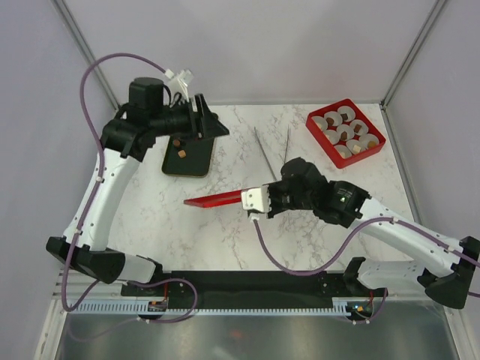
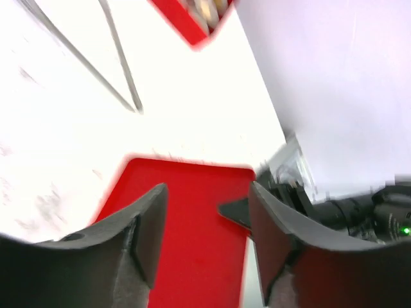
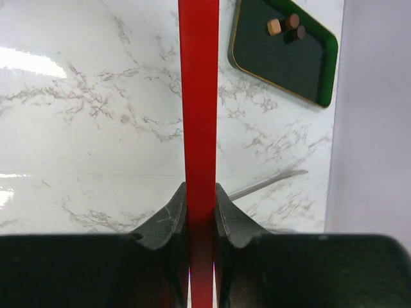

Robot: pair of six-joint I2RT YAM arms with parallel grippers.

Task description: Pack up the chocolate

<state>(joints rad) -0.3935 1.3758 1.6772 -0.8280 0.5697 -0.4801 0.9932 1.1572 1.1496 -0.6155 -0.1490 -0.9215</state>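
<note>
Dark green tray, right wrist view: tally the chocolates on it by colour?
Tan chocolate: 1
Brown chocolates: 2
Total on the tray: 3

**1. Arms.** My left arm and right arm share one build: smooth white link shells between black joint housings.

**2. Cabling.** The left purple cable loops clear of the left arm and ends at a white connector near the wrist. The right purple cable hangs below the right arm.

**3. Markings.** A small green indicator light shows on the right wrist housing.

**4. Pincers.** My left pincer and right pincer carry matte dark-grey fingers, thick at the root and tapering to blunt tips. A round recess on one left finger is possibly a screw hole; the view is too blurred to confirm.
</note>
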